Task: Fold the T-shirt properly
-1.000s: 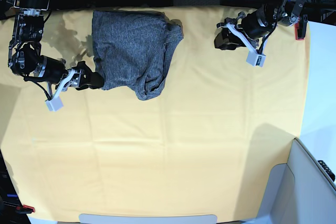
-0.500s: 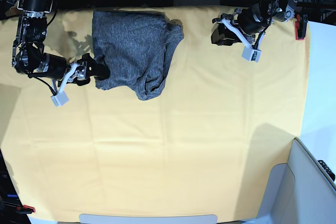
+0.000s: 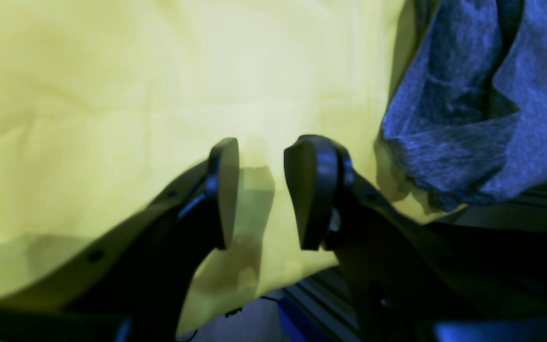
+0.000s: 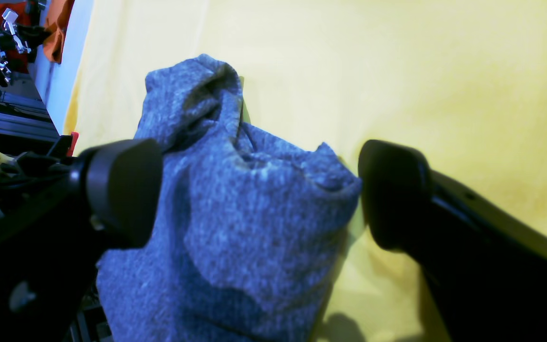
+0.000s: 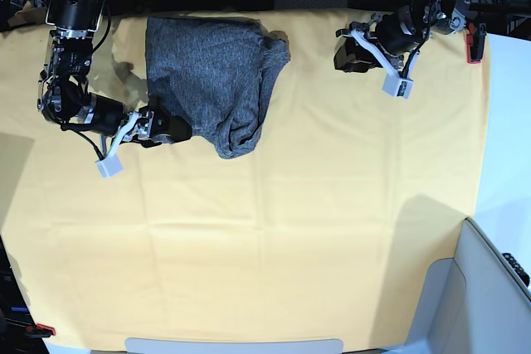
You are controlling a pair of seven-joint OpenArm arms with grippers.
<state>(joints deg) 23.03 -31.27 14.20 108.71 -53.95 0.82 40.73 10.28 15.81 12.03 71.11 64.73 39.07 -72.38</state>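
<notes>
The T-shirt (image 5: 211, 72), heathered dark grey, lies folded in a rough block at the back left of the yellow-orange cloth (image 5: 290, 230), with a bunched end toward the front. My right gripper (image 5: 174, 128) is at the shirt's front left corner. In the right wrist view it (image 4: 254, 194) is open wide, with the shirt's edge (image 4: 254, 228) between the two fingers. My left gripper (image 5: 342, 54) is off to the shirt's right, apart from it. In the left wrist view it (image 3: 266, 194) is open by a narrow gap and empty over the cloth, and the shirt (image 3: 482, 118) shows at the upper right.
The cloth covers most of the table. Its back edge and dark framing (image 3: 515, 204) run just behind both grippers. A red clip (image 5: 473, 43) sits at the back right edge. A pale grey bin wall (image 5: 489, 288) stands at the front right.
My right gripper has moved right and toward the front, along the shirt's left edge to its front corner. My left gripper has barely moved.
</notes>
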